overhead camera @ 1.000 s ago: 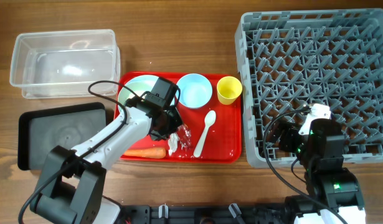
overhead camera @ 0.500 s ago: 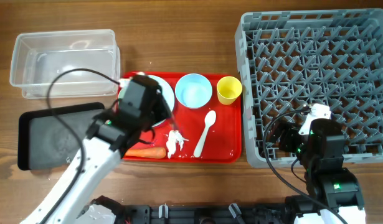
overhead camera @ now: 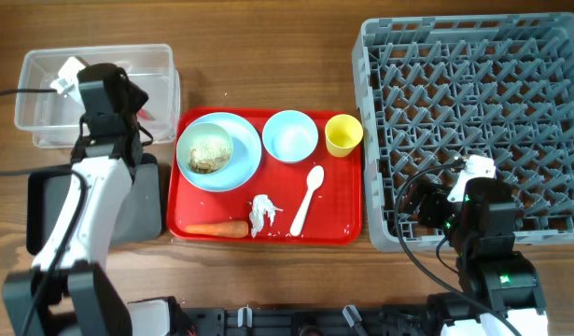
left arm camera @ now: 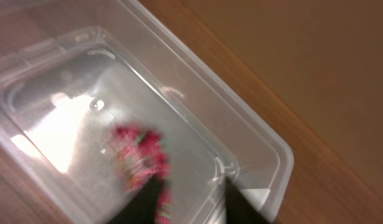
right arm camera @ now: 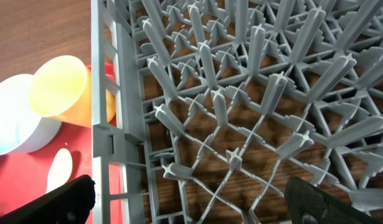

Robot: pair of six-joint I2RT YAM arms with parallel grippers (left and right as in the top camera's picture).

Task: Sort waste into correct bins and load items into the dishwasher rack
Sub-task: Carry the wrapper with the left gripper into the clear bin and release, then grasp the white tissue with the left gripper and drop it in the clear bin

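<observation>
Now: my left gripper (left arm camera: 191, 186) over tub (left arm camera: 66, 106), jaws apart, nothing between. Wrapper (left arm camera: 140, 155) inside tub, just ahead of one finger, blurred; contact unclear. My right gripper (right arm camera: 194, 196) wide, empty, well right of tub. Tissue (overhead camera: 260, 215) right of tub; left arm nearer, judged.

No text, label, brand, number or sign is showing legibly in any of the views. The red-and-white wrapper (left arm camera: 141, 158) is appearing only as a blur in the left wrist view, so any print on it cannot be read.
</observation>
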